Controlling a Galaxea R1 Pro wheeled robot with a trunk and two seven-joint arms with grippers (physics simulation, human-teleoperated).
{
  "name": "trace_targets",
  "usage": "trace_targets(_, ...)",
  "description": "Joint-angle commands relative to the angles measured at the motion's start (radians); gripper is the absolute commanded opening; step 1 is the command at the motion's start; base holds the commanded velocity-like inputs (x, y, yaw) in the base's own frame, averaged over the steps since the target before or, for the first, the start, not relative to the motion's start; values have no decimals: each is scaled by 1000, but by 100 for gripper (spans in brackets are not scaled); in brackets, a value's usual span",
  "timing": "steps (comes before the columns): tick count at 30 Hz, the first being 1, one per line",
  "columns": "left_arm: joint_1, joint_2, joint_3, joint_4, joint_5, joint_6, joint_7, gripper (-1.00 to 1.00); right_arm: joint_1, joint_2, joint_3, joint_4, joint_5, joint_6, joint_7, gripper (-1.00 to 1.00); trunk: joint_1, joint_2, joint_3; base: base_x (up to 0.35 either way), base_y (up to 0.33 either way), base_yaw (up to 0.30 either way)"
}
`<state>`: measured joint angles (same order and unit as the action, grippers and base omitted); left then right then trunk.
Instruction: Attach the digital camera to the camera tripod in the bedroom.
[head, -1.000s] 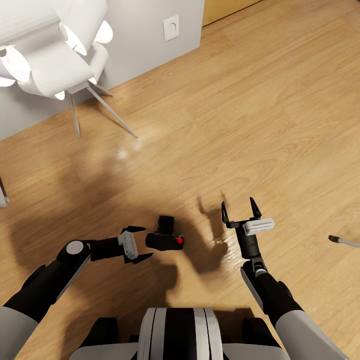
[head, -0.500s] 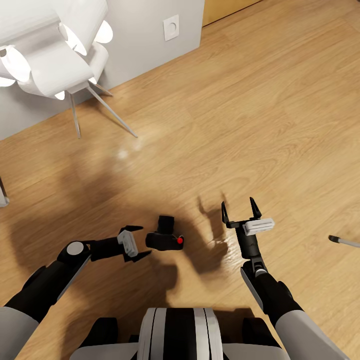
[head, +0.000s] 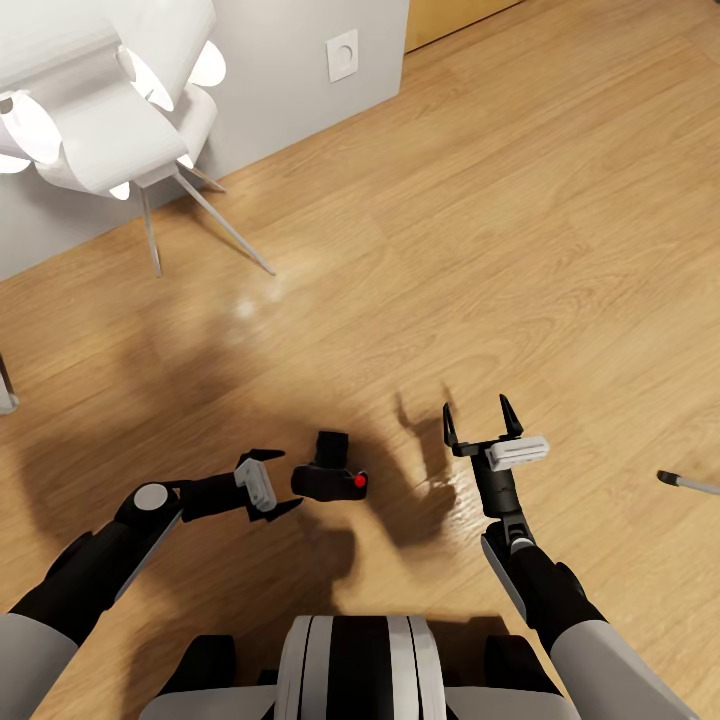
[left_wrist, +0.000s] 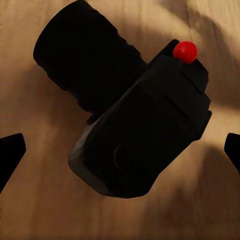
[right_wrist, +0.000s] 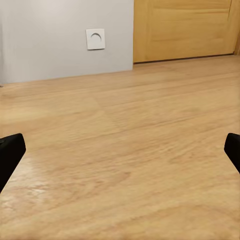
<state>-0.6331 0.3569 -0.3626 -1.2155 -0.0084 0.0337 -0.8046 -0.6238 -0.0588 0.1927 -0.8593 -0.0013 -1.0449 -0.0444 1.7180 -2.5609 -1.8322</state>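
Two black-fingered claws spread wide, empty: left gripper (head: 282, 484) levelled beside small black red-buttoned digital camera (head: 328, 474) on plank floor (head: 560, 250) for grasping; right gripper (head: 482, 418) parked clear.

The wood plank floor (head: 520, 200) is showing a smooth, slightly glossy finish with a pale glare patch, the digital camera (head: 328, 477) is looking like matt black plastic, and the white chair (head: 100, 110) is standing on thin metal-looking legs.

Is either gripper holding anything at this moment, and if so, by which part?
Nothing is held. The left gripper is open beside the digital camera, which lies on the floor, fingertips short of it. The right gripper is open and empty.
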Motion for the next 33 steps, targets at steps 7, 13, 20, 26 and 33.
trace_targets(7, 0, -3, -3, -1, -2, 4, 27, 100, -1, -1, 4, 0, 0, -2, -5, 100, 0, 0, 0, 0, 0, 0)
trace_targets(13, 0, -4, -4, -1, -2, 4, 35, 100, -1, -1, 4, 0, 0, -2, -5, 100, 0, 0, 0, 0, 0, 0)
trace_targets(20, 0, -4, -5, 0, -2, 4, 38, 100, -1, -1, 4, 0, -1, -2, -5, 100, 0, 0, 0, 0, 0, 0)
trace_targets(26, 0, -5, -6, 3, -2, 4, 39, 100, -1, -1, 4, 0, -1, -2, -5, 100, 0, 0, 0, 0, 0, 0)
trace_targets(33, 0, -13, -6, 21, -2, 4, 42, 100, -1, -1, 4, 0, -1, -2, -5, 100, 0, 0, 0, 0, 0, 0)
